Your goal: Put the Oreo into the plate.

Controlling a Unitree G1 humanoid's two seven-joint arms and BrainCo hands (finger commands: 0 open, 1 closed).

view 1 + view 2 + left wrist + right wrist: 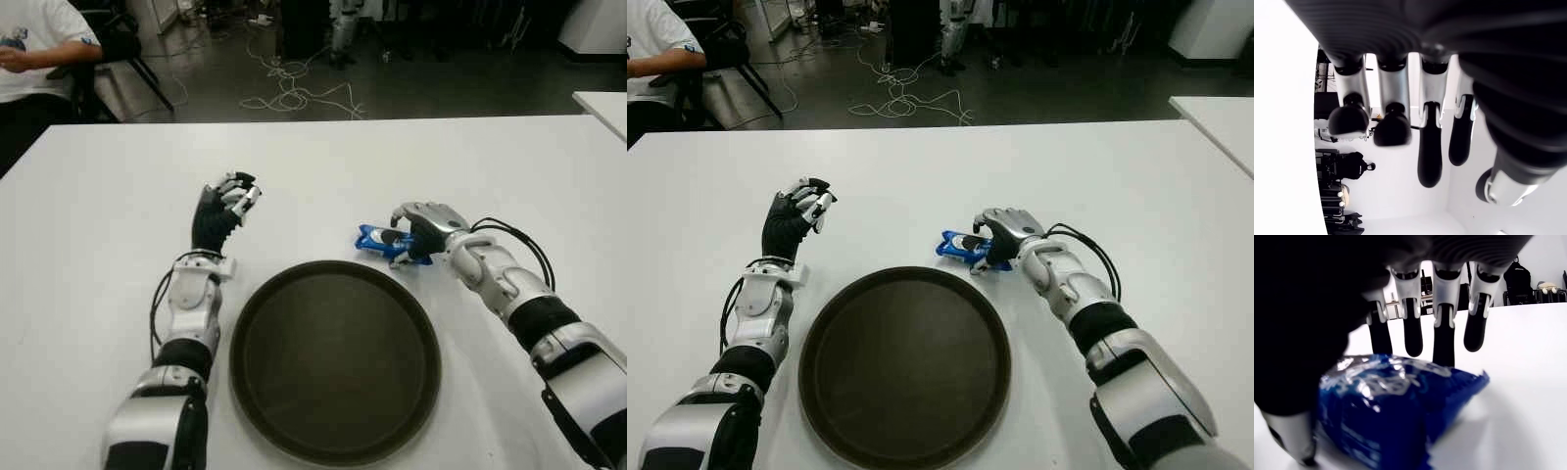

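I'm working on a white table (pixel 323 166), with a dark floor strewn with cables (pixel 294 93) beyond it and a seated person (pixel 34 49) at the far left. My right hand (pixel 423 235) curls its fingers (pixel 1442 340) over the blue Oreo pack (pixel 377 238), just beyond the dark plate (pixel 333 357), though I can't tell if the grip has closed. My left hand (pixel 223 211) shows left of the plate, fingers loosely curled, empty. My worry: the slick wrapper could slide out or skid off sideways.
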